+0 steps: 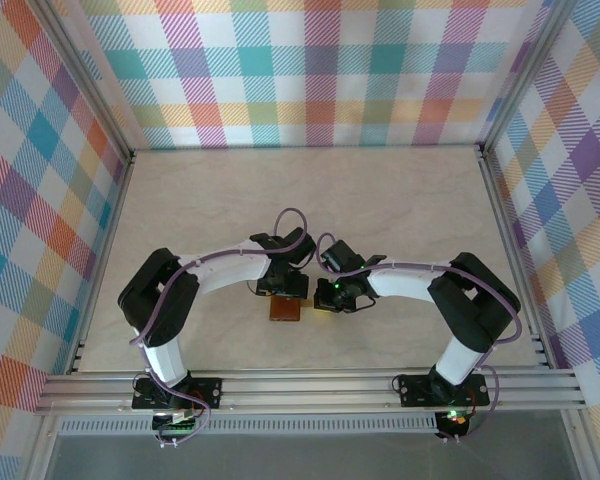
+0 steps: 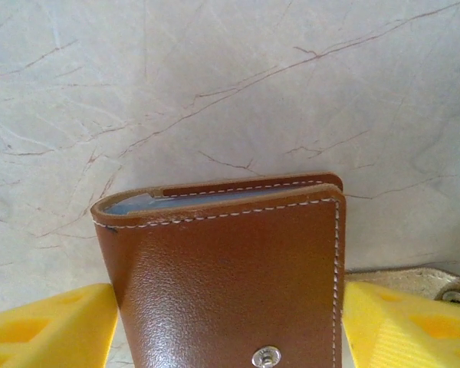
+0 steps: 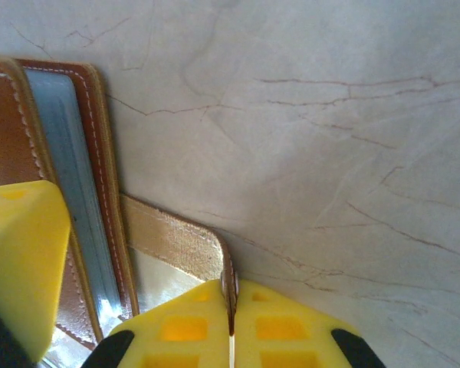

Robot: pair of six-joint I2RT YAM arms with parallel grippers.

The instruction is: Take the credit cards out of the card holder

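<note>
**Item 1: card holder** (image 1: 285, 309). Brown leather-look wallet, folded shut, white stitching, one metal stud (image 2: 267, 356) on the outer face. It sits mid-table toward the near edge, between my two wrists. I cannot tell whether it rests on the table (image 1: 380, 200) or is raised just off it.

**Item 2: left gripper** (image 2: 226, 295). The jaws stand wide, with one yellow finger beside each long edge of the holder. I read this as a grip about to close across its width. Likely purpose: to open the cover while the other arm holds the tab still.

**Item 3: right gripper** (image 3: 230, 295). The fingers are pressed together on the snap tab (image 3: 176, 245), whose thin edge is pinched in the seam between them. The tab stands out sideways from the holder (the wallet does not look fastened). Likely purpose: a thin, stiff handle for keeping the holder still while the left arm opens the cover.

**Item 4: contents.** Between the two covers runs a grey-blue layer (image 3: 69, 169), also visible along the open edge from the left wrist. It may be clear sleeves or card edges, and I cannot tell which. No credit cards can be made out separately. I judge they are inside, since none lie on the table.

**Item 5: status.** By my estimate this is the opening stage and nothing has been extracted yet. The risk I would watch is the tab slipping out of the pinch, or the whole wallet lifting instead of unfolding.
</note>
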